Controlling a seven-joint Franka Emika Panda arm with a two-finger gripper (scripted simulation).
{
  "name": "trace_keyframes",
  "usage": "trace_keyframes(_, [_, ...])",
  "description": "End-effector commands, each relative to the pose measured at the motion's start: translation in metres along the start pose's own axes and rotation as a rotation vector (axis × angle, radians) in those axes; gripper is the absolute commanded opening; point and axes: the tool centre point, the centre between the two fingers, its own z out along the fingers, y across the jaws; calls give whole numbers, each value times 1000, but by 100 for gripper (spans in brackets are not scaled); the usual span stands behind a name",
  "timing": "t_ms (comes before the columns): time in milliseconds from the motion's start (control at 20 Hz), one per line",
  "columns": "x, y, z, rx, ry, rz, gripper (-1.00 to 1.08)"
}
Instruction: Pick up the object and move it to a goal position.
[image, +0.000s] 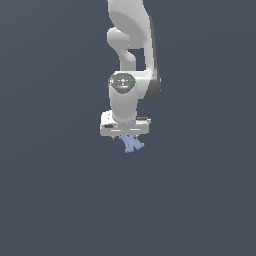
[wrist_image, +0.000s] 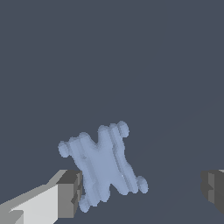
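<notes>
Lying between tool fingers: object

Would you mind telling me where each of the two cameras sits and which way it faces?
Exterior view: off the arm, facing the white arm head-on; the gripper hangs over the pale-blue object.
Wrist view: on the wrist, looking past the two grey fingers at the object on the plain dark ground; one finger is beside the object, the other apart.
Shared: the object and the gripper.
</notes>
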Motion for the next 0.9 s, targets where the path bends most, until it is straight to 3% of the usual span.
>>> trace_keyframes(0, [-6, -5, 11, -4, 7, -56, 100])
trace_keyframes(450, [-30, -26, 48, -12, 35, -261, 100])
trace_keyframes(850, [-39, -33, 59, -12, 45, -331, 100])
